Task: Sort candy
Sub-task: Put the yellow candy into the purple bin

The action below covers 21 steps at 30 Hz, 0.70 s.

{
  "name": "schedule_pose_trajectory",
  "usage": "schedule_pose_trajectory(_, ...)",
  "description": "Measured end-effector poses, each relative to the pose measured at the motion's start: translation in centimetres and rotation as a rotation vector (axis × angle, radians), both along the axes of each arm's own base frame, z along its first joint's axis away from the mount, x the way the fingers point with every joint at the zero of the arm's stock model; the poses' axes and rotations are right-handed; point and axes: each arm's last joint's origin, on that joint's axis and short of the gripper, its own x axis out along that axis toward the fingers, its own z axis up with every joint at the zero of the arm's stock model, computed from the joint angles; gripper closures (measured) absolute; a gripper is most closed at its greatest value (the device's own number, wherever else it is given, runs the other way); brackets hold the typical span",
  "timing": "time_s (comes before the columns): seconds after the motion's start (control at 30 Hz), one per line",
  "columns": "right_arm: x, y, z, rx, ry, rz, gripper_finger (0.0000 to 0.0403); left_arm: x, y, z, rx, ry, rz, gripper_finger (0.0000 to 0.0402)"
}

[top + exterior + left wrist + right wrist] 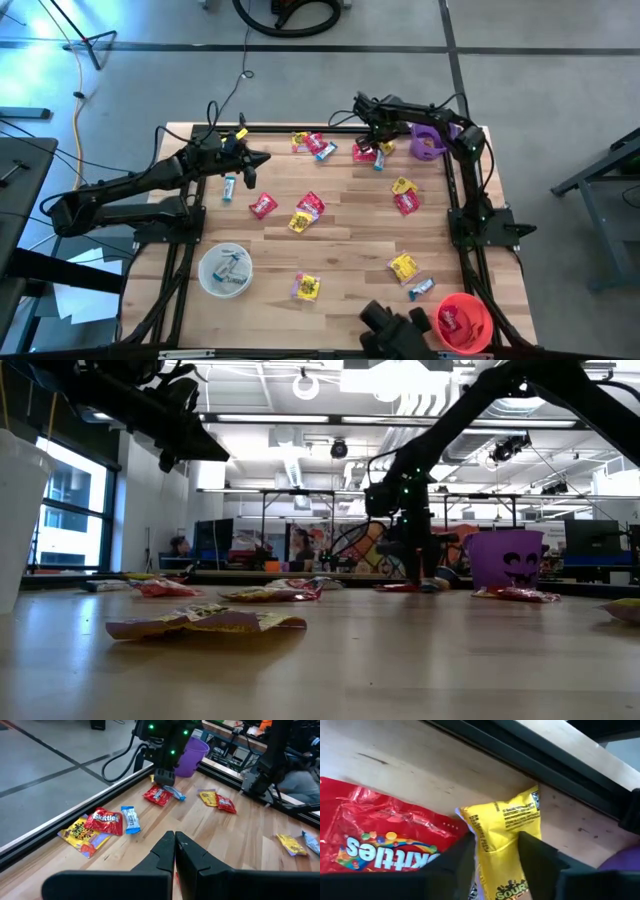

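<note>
yellow candy (502, 845) between right pincer (495, 857) fingers (red one beside)

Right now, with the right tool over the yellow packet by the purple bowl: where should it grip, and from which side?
Take the yellow packet across its narrow width near mid-length, coming straight down. It lies flat beside the red Skittles packet, and the right tool already straddles it, one finger on each long edge. Avoid the crimped end by the table rail.

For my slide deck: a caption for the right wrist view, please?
Right gripper straddling a yellow candy beside a red Skittles pack.
</note>
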Motion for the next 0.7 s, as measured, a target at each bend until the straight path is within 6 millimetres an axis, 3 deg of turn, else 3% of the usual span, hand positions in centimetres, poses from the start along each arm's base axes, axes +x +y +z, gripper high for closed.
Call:
schedule_pose_trajectory(0.23, -0.3, -0.1, 0.4, 0.029, -0.020, 0.043, 0.0382, 0.0, 0.0, 0.0, -0.003, -0.002, -0.006, 0.0402)
schedule_pose_trajectory(0.37, -0.1, 0.6, 2.1, 0.028, -0.065, 0.064, 0.0396, 0.0, 0.0, 0.0, -0.003, -0.002, -0.008, 0.0402)
schedule_pose_trajectory(0.53, -0.4, 1.9, 6.3, -0.020, -0.173, 0.089, 0.0399, 0.0, 0.0, 0.0, -0.002, -0.002, -0.008, 0.0402)
schedule_pose_trajectory(0.7, -1.9, 4.0, 12.4, -0.127, -0.286, 0.088, 0.0400, 0.0, 0.0, 0.0, -0.002, -0.002, -0.008, 0.0401)
